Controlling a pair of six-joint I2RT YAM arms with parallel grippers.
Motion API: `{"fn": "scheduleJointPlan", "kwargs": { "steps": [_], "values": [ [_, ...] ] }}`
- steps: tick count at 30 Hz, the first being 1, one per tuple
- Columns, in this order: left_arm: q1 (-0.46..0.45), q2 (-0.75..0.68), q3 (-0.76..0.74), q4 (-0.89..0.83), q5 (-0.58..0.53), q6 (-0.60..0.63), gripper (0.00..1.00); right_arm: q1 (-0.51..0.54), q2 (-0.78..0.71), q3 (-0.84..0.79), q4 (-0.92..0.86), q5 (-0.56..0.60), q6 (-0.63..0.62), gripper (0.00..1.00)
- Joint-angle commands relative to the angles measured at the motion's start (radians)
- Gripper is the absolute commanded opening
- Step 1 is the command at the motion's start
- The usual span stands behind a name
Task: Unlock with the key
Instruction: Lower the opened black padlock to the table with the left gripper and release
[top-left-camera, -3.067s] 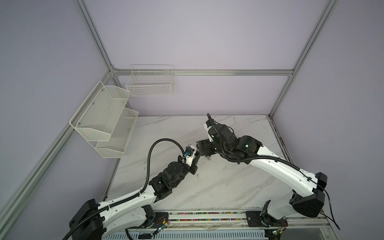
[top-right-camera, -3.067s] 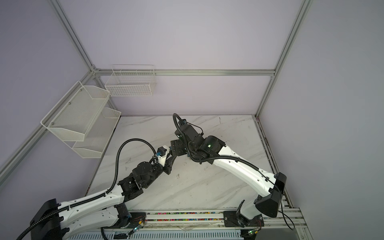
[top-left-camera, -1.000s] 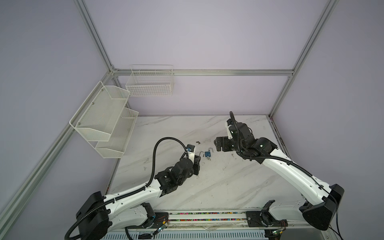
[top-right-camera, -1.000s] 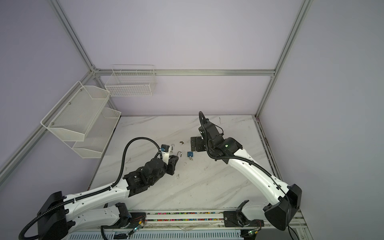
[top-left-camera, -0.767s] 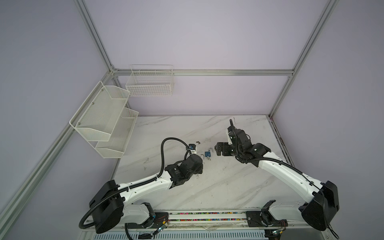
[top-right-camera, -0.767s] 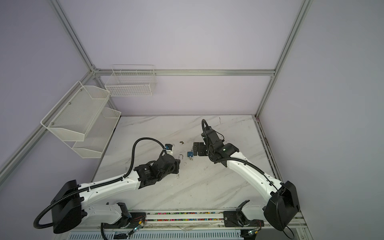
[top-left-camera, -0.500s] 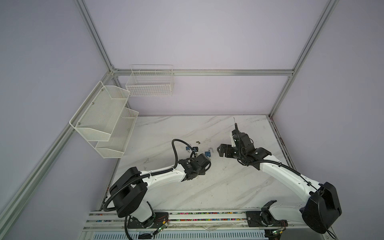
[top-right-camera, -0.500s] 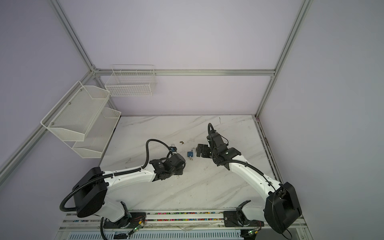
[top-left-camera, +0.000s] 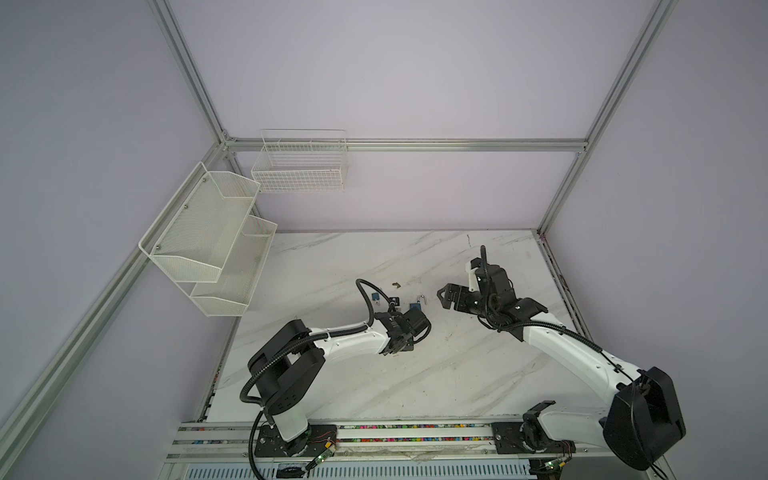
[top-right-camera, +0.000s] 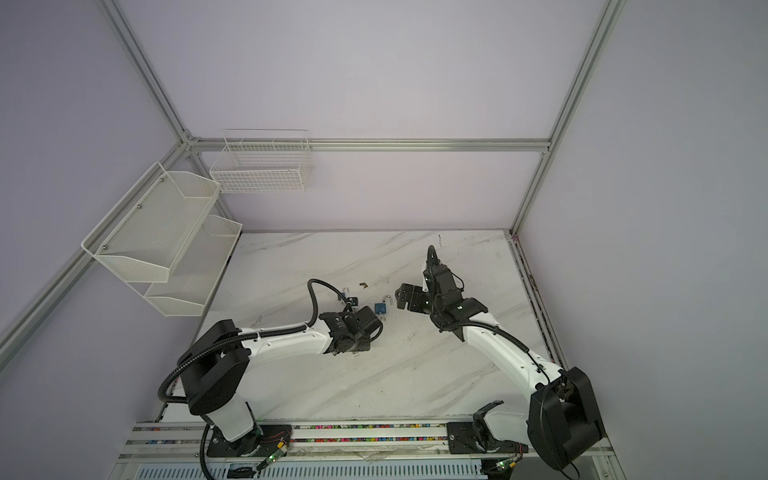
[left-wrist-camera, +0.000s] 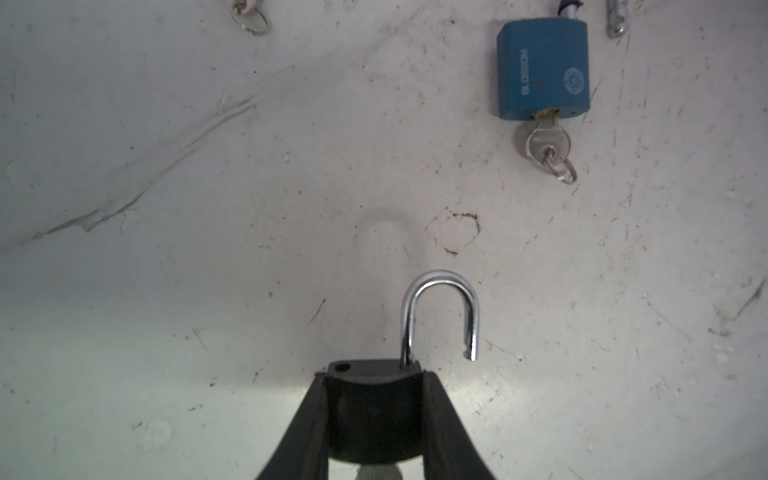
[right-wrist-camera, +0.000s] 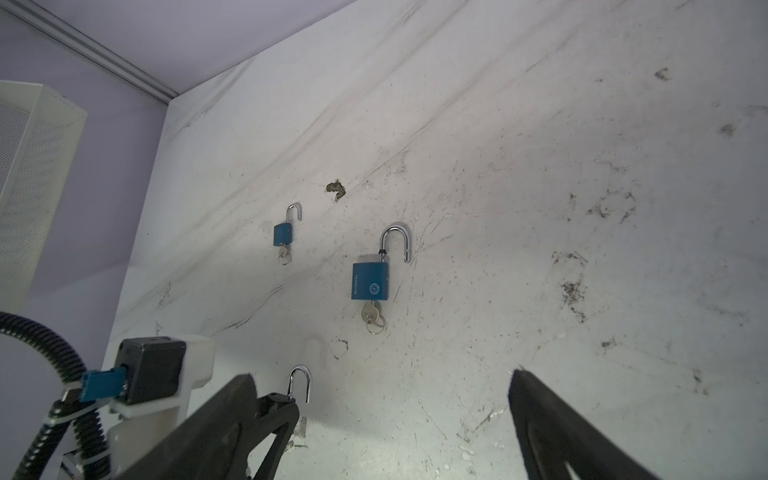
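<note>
1. The left gripper is clamping the body of the held padlock, one finger pressing on each side, low over the marble table near its middle.
2. The held padlock's shackle is standing open, one leg seated in the body and the free leg hanging clear of it; the body is sitting in shadow, so its colour cannot be told.
3. Whether a key is sitting in the held padlock cannot be told; its underside is hidden between the fingers.
4. The middle padlock, blue, is lying flat on the table just beyond the left gripper, its shackle swung open and a key sticking out of its near end. It is showing in both top views.
5. The far-left padlock, also blue, is lying farther off to the left with its shackle open and a second key sitting in it.
6. The right gripper is hovering just right of the middle padlock with its jaws spread wide, gripping nothing and touching nothing.
</note>
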Motion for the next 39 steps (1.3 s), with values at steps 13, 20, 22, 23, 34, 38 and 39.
{"fn": "scheduleJointPlan", "kwargs": {
  "steps": [13,20,22,23,34,38,39],
  "values": [
    [0.046,0.092,0.122,-0.017,0.028,-0.047,0.01,-0.042,-0.002,-0.046,0.043,-0.024,0.011,0.97],
    [0.054,0.084,0.091,0.006,0.048,-0.056,0.18,-0.047,0.034,-0.039,0.068,-0.047,0.026,0.97],
    [0.057,0.075,0.083,0.007,0.049,-0.059,0.22,-0.048,0.037,-0.033,0.067,-0.043,0.025,0.97],
    [0.059,0.069,0.077,0.009,0.048,-0.061,0.23,-0.048,0.037,-0.031,0.067,-0.037,0.023,0.97],
    [0.082,-0.019,0.025,0.015,0.054,-0.073,0.44,-0.048,0.029,-0.012,0.061,-0.02,0.019,0.97],
    [0.097,-0.071,0.016,0.016,0.077,-0.071,0.49,-0.048,0.017,-0.001,0.052,-0.018,0.017,0.97],
    [0.102,-0.094,0.016,0.017,0.088,-0.067,0.57,-0.049,0.011,0.002,0.05,-0.014,0.017,0.97]
  ]
}}
